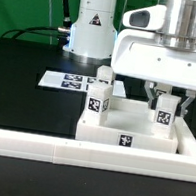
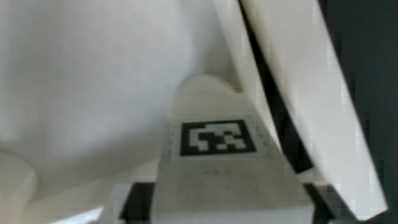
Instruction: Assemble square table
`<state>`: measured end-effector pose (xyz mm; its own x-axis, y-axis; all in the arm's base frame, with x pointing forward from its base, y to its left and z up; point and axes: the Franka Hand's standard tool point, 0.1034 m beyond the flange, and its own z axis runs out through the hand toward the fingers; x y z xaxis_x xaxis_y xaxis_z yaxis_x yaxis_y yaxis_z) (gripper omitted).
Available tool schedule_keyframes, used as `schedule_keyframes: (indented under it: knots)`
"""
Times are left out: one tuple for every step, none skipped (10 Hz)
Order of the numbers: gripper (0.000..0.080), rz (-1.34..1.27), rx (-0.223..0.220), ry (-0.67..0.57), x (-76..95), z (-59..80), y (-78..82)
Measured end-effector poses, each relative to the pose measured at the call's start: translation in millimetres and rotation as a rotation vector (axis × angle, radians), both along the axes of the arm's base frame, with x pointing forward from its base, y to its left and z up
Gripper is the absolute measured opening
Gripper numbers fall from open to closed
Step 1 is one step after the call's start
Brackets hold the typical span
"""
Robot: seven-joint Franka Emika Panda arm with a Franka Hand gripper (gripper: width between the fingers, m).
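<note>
**A:** Where is your gripper (image 1: 166, 108) right now?

**B:** It hangs over the table top (image 1: 132, 132), at about two o'clock from the slab's middle as the exterior view shows it. It points straight down.

**A:** Is it wide or narrow?

**B:** Narrow. My two fingers are closed on a leg (image 1: 165, 118), one on either side of it. The leg stands upright between them with its black-and-white tag facing the camera. My wrist view shows the same leg (image 2: 214, 137) from close by, tag plain, with black finger pads at both its sides.

**A:** Is that leg in its corner socket?

**B:** I can't tell. Its lower end is hidden behind the slab's raised rim, so I see neither the socket nor whether the leg touches it.

**A:** And the table top itself?

**B:** It lies flat on the black table (image 1: 20, 60), rim up, with a tag on the edge that faces the camera. A long white rail (image 1: 38, 149) runs just beside it at six o'clock.

**A:** Any other parts?

**B:** A second leg (image 1: 97, 98) stands upright at the slab's ten o'clock corner, apart from my fingers. Beyond it, at eleven o'clock, the marker board (image 1: 68, 80) lies flat on the black table. My own base (image 1: 93, 25) rises behind that, at eleven.
</note>
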<state>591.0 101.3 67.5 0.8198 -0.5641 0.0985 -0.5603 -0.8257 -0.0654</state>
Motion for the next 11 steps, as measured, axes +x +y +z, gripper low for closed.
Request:
schedule_keyframes:
  knots:
    - [0.0291,-0.067,-0.001,0.000,-0.6,-0.1,-5.2]
    - [0.0292,-0.123,-0.003,-0.002,-1.1,-0.1,-9.7]
    - [0.0292,-0.174,-0.005,-0.002,-1.7,0.0,-14.5]
    - [0.0298,-0.206,-0.006,0.002,-2.3,0.0,-17.2]
    - [0.0298,-0.192,-0.007,0.002,-2.5,-0.3,-16.3]
    - [0.0514,-0.192,-0.007,0.002,-2.5,-0.3,-16.4]
    - [0.0514,-0.192,-0.007,0.002,-2.5,-0.3,-16.3]
    - [0.0620,-0.192,-0.007,0.002,-2.5,-0.4,-16.4]
    - [0.0640,-0.192,-0.007,0.002,-2.5,-0.4,-16.4]
    - [0.0640,-0.192,-0.007,0.002,-2.5,-0.4,-16.4]
    - [0.0648,-0.192,-0.007,0.002,-2.5,-0.4,-16.4]
